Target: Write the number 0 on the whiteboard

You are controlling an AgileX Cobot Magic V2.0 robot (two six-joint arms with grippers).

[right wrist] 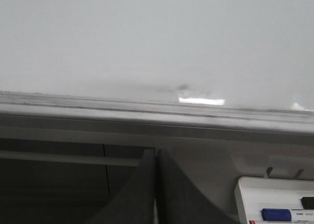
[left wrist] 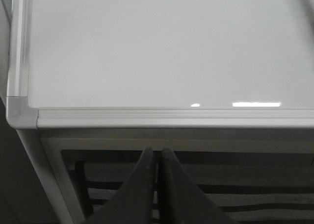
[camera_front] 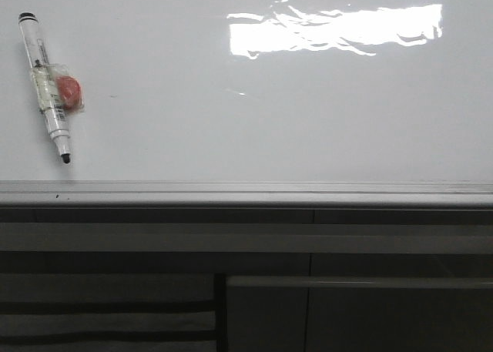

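Note:
The whiteboard [camera_front: 254,113] is glossy white with a pale grey edge rail along its near side. I see no number 0 drawn on it in any view. A white marker [camera_front: 46,84] with a black tip lies on the board at the far left, uncapped, tip toward the rail, with a red lump [camera_front: 68,92] taped to its side. My left gripper [left wrist: 156,153] is shut and empty, below the board's near left corner [left wrist: 22,117]. My right gripper [right wrist: 156,154] is shut and empty, below the rail [right wrist: 147,111]. Neither gripper shows in the front view.
A bright glare patch [camera_front: 335,28] lies on the board at the back right. Dark grey panels with horizontal bars [camera_front: 246,283] run under the near rail. A white holder with a blue marker [right wrist: 275,214] sits below the rail in the right wrist view.

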